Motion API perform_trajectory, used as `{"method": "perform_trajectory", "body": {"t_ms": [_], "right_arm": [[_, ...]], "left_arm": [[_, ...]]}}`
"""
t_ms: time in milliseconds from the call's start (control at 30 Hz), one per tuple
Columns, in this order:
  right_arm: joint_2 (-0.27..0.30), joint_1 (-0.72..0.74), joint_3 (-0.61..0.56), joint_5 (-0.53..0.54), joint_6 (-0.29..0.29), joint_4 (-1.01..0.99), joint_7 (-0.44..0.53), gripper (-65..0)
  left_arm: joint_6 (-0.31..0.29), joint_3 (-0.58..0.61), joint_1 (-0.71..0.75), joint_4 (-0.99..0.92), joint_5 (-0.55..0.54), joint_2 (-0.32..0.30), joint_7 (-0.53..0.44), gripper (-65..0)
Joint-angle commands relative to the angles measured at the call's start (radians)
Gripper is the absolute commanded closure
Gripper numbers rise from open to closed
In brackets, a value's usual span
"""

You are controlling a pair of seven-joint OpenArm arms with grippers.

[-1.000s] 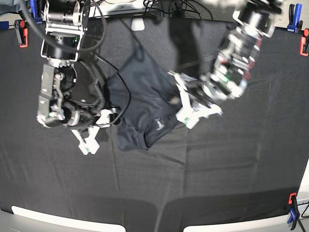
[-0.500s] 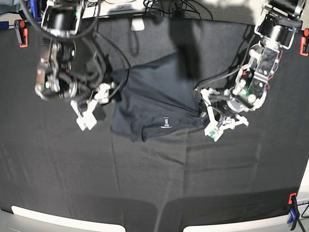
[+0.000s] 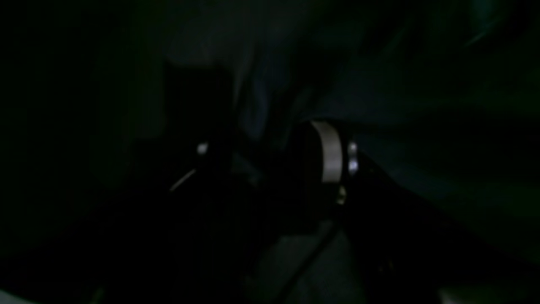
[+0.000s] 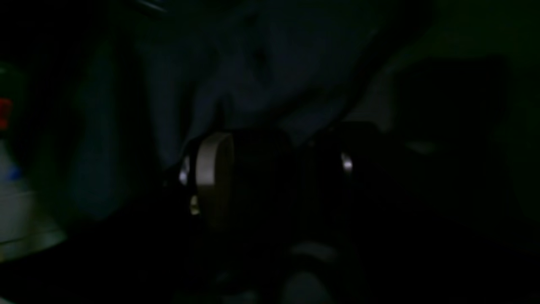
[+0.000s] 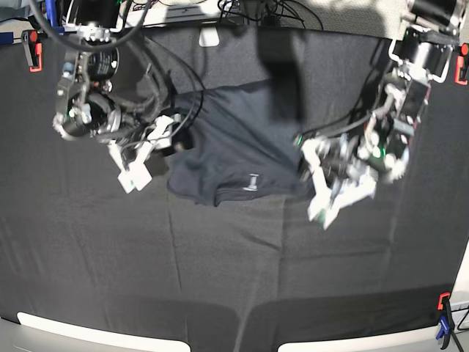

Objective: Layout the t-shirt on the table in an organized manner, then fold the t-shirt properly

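Note:
The dark navy t-shirt [image 5: 234, 143] lies roughly spread in the upper middle of the black-clothed table [image 5: 220, 279], with a small white label [image 5: 251, 182] near its front edge. My right gripper [image 5: 157, 147], on the base view's left, is at the shirt's left edge. My left gripper [image 5: 311, 180], blurred, is at the shirt's right front corner. The shirt looks pulled between them, but both are part open. Both wrist views are very dark. Each shows only a pale finger pad [image 3: 331, 152] [image 4: 213, 169] against the shirt's folds [image 3: 422, 105] [image 4: 261, 63].
Red clamps sit at the far left corner [image 5: 31, 48], far right corner [image 5: 462, 66] and near right corner [image 5: 443, 304]. Cables hang from both arms over the far part of the table. A white object [image 5: 209, 37] lies at the far edge.
The shirt has gone from a bunched heap to a wider, flatter shape. My left gripper has moved right and toward the front with the shirt's edge. My right gripper has drawn slightly back.

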Motion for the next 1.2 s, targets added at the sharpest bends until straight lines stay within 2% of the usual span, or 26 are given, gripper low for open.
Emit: {"method": "perform_trajectory", "body": {"t_ms": [0,133,367,467,533,700,933,1067,1167], "right_arm": [[0.007,0.022,0.007,-0.019,-0.002,0.039,0.029,-30.3],[0.007,0.027,0.025,-0.098,-0.008,0.11,0.023,-30.3],[0.007,0.024,0.123,-0.087,-0.007,0.255,-0.001,-30.3],[0.023,-0.01,0.164,0.062,0.0,0.307,-0.005,-30.3],[0.056,-0.058,0.16,0.126,0.043,0.336,-0.005,-30.3],[0.111,-0.178,0.169,0.141,0.047,0.409,-0.005,-30.3],[0.107,-0.364,0.195,0.143,0.047,0.55,-0.005,-30.3],[0.107,-0.5,0.197,0.143,0.047,0.643,-0.005,-30.3],[0.107,-0.608,0.197,0.136,0.047,0.708,-0.005,-30.3]], "left_arm": [[0.002,-0.007,-0.032,0.06,0.003,-0.003,-0.006,-26.0],[0.002,-0.007,-0.034,0.19,0.003,-0.003,0.005,-26.0],[0.014,-0.007,0.037,0.218,0.031,-0.003,0.005,-26.0],[0.144,-0.02,0.105,0.252,0.045,-0.004,-0.107,-26.0],[0.179,-0.057,0.167,0.301,0.044,-0.003,-0.171,-26.0],[0.179,-0.224,0.344,0.454,0.038,-0.003,-0.189,-26.0],[0.13,-0.444,0.642,0.558,0.032,-0.004,-0.157,-26.0],[0.084,-0.513,0.81,0.596,0.033,-0.004,-0.154,-26.0],[0.084,-0.539,0.909,0.627,0.033,-0.004,-0.146,-26.0]]}}
